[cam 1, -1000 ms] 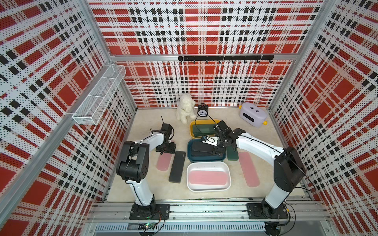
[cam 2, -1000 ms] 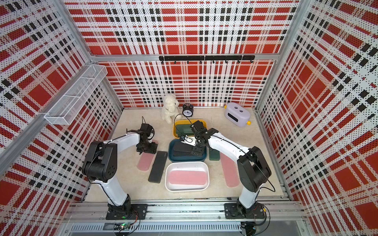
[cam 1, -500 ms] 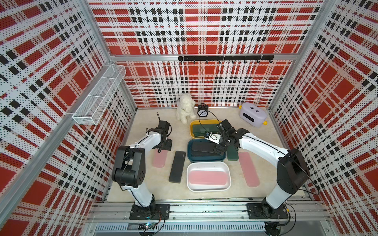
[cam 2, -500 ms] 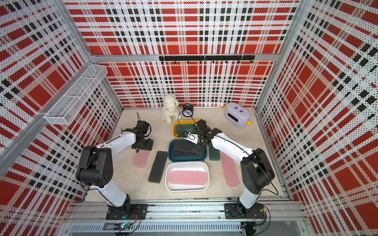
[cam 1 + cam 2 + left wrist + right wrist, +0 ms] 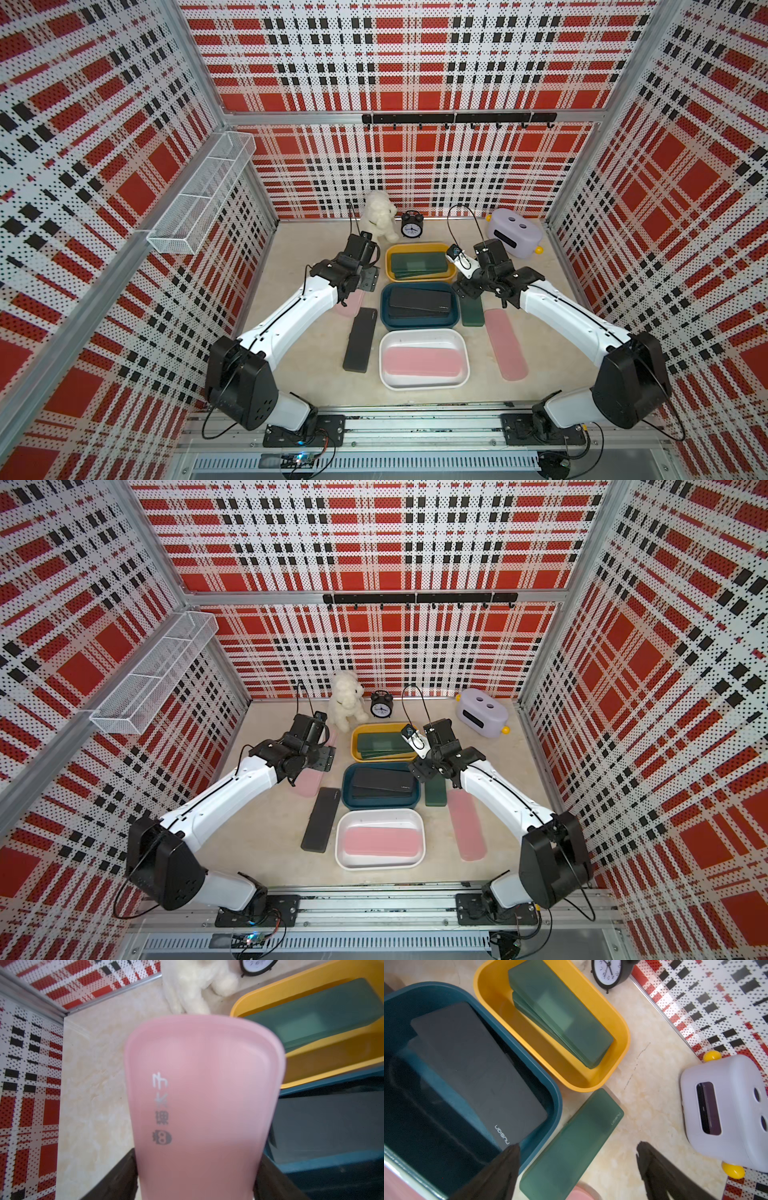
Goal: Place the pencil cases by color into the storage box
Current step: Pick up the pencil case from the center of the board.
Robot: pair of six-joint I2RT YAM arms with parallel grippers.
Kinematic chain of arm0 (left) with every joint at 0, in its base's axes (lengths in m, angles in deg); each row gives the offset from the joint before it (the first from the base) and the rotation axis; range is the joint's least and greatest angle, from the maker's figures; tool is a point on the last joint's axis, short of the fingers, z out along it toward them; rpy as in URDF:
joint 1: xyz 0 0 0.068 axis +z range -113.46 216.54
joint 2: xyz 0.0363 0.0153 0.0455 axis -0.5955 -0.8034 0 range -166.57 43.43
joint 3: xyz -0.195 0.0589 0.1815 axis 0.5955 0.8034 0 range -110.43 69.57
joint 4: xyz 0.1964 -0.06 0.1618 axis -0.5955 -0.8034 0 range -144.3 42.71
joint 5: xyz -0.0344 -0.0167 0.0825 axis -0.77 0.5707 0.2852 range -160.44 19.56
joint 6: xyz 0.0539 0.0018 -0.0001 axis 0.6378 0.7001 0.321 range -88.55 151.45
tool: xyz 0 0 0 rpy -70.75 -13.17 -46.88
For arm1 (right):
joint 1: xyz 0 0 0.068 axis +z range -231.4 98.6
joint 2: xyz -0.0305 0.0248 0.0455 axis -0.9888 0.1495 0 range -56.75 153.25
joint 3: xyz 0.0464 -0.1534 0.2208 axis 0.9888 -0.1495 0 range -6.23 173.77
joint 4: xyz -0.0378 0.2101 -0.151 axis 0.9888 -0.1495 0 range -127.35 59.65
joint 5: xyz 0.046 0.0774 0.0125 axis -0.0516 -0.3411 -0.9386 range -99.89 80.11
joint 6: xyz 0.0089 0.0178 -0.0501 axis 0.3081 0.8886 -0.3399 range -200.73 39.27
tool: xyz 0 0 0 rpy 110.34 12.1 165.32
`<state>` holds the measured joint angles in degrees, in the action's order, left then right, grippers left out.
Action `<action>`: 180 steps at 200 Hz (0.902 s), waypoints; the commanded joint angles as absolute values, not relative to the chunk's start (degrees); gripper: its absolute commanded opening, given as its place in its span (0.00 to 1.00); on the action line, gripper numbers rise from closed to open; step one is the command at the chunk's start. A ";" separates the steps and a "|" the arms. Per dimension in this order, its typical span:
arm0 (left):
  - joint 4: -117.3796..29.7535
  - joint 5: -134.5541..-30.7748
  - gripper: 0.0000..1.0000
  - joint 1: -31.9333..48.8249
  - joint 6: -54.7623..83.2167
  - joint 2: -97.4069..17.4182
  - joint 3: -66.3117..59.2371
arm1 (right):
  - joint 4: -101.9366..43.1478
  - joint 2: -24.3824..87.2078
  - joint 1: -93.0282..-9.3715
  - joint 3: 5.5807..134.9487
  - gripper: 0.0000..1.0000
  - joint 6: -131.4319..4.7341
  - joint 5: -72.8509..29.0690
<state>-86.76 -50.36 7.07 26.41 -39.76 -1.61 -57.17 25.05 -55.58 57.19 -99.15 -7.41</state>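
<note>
My left gripper (image 5: pixel 365 277) (image 5: pixel 196 1159) is shut on a pale pink pencil case (image 5: pixel 207 1084) (image 5: pixel 307 781), its dark fingers (image 5: pixel 120 1178) on both long sides; the case's far end points toward the white plush dog. My right gripper (image 5: pixel 467 289) (image 5: pixel 577 1147) hangs open over a dark green case (image 5: pixel 473 309) (image 5: pixel 571 1142) that lies on the table beside the blue tub. The yellow tub (image 5: pixel 388 266) holds green cases, the blue tub (image 5: pixel 384 307) black ones, the white tub (image 5: pixel 424 334) a pink one. A black case (image 5: pixel 360 338) and a pink case (image 5: pixel 505 345) lie loose.
A white plush dog (image 5: pixel 379 216), a black alarm clock (image 5: pixel 411 224) and a lilac box (image 5: pixel 515 235) stand along the back. A wire basket (image 5: pixel 203 195) hangs on the left wall, a hook rail (image 5: pixel 457 118) on the back wall.
My left gripper has carried the pink case toward the back and nearer the tubs. My right gripper has moved off the blue tub to above the green case on the table.
</note>
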 commanded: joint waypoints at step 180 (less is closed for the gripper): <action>-82.72 -41.61 0.70 -25.01 36.17 -40.28 -1.44 | -50.66 16.07 -62.93 48.99 0.94 -90.67 -6.12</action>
<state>-84.13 -42.73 -22.24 32.79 -38.93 -1.59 -52.56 17.49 -62.03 50.11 -91.63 -5.77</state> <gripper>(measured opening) 0.777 0.942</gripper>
